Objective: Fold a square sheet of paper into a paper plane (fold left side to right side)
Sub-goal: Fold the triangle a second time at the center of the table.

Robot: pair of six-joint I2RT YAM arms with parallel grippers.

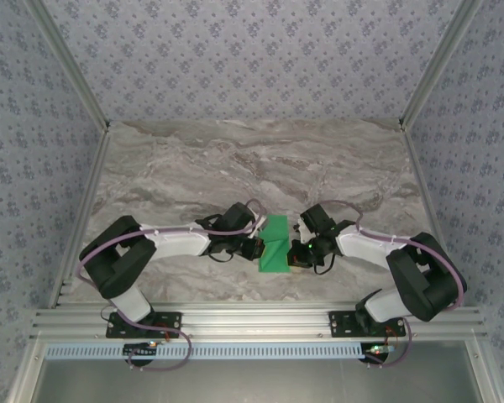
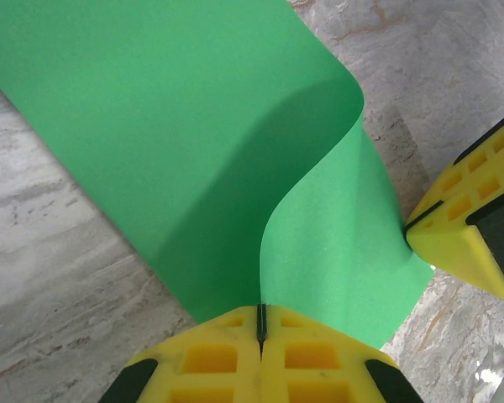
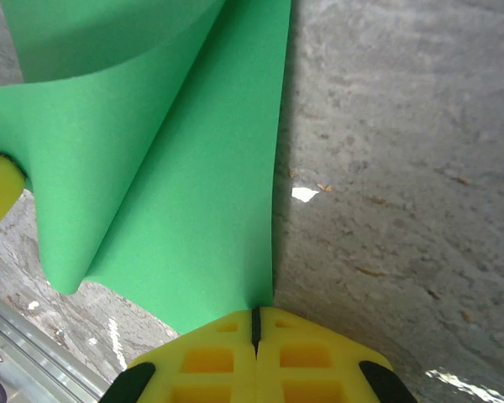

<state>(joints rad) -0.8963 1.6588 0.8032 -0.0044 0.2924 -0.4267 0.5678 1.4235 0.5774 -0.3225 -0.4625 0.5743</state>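
Green paper, one item: square sheet of bright green paper [image 1: 275,245], thin, plain, unmarked. Location: near edge of the grey marbled stone worktop [image 1: 235,159], between the two arms. Part of it lies flat; the left portion is lifted and curls over in a soft, uncreased bend [image 2: 319,168].

Left fingers [image 2: 273,344], yellow ribbed pads: clenched on the raised edge of the sheet, which runs straight into the seam between them.

Right fingers [image 3: 265,336], same make: clenched on the sheet's opposite edge, low against the stone. From the left wrist their tip [image 2: 466,227] touches the paper's side.

Containers: none to enter. The sheet sits in nothing; the two grips and the worktop carry it.

Hazards, as I judge them:
- Tearing, if the arms pull apart while both grips bite.
- Skewed crease, if the lifted edge comes down out of line with the right edge.
- Slippage, since each grip has little more than the margin and thin paper slides out easily.
- Collision between the two sets of fingers, already close together.
- Creeping toward the aluminium rail [image 1: 260,321], if the pinned edge drags during the fold.
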